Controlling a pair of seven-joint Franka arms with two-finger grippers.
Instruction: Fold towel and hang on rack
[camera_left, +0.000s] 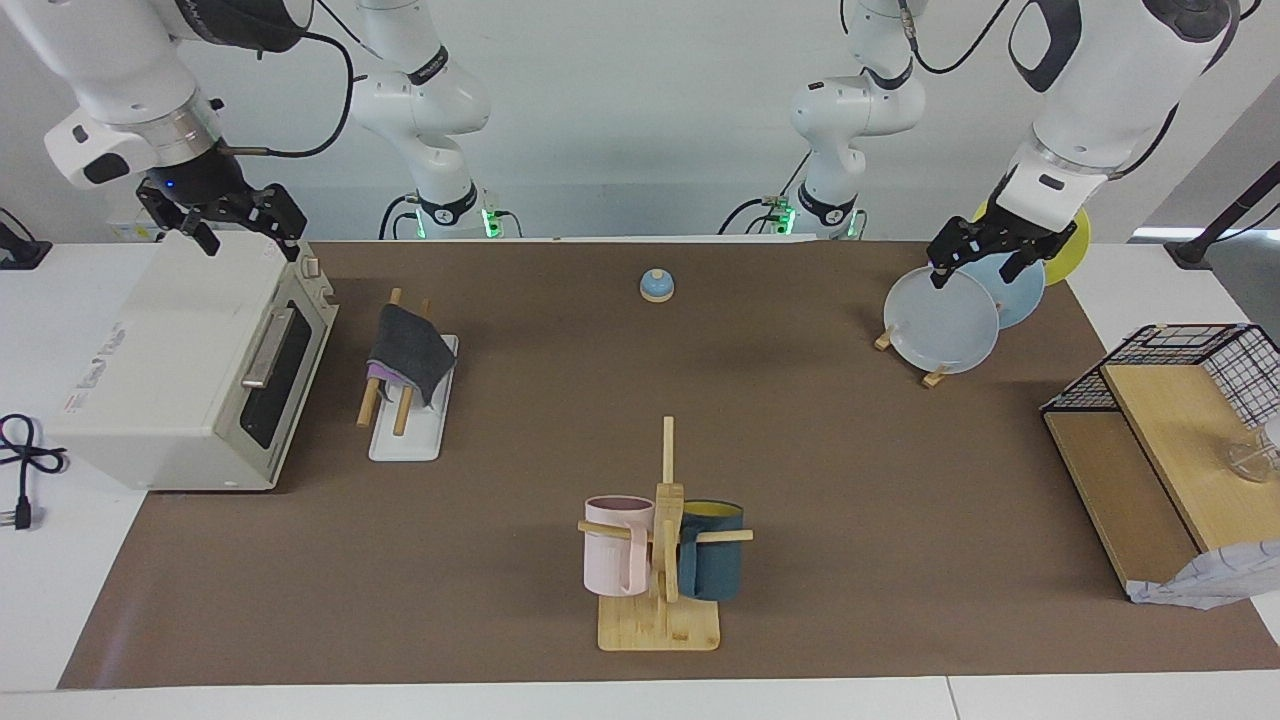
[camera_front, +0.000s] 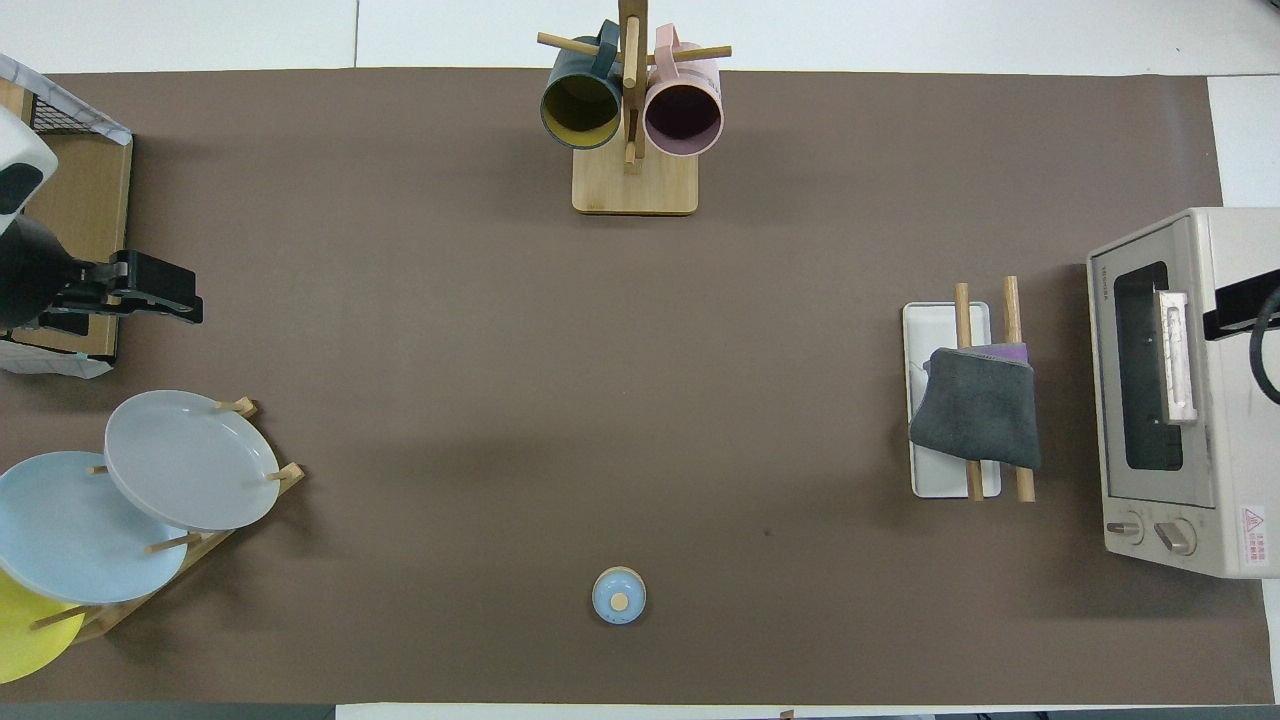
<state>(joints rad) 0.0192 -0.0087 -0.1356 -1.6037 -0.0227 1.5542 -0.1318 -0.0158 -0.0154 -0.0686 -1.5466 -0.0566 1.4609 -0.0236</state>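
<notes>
You have a wide stretch of bare brown mat (camera_front: 480, 380) mid-table, broken only by the small blue bell (camera_front: 619, 595) near the robots and the mug tree (camera_front: 632, 110) at the farthest edge. The rack (camera_left: 405, 400), with the towel (camera_left: 410, 352) draped on its rods, sits just beside the toaster oven (camera_left: 180, 380), so the gap between them is narrow. The plate stand (camera_front: 150, 500) and wire-sided shelf (camera_left: 1170, 440) crowd the left arm's end.
</notes>
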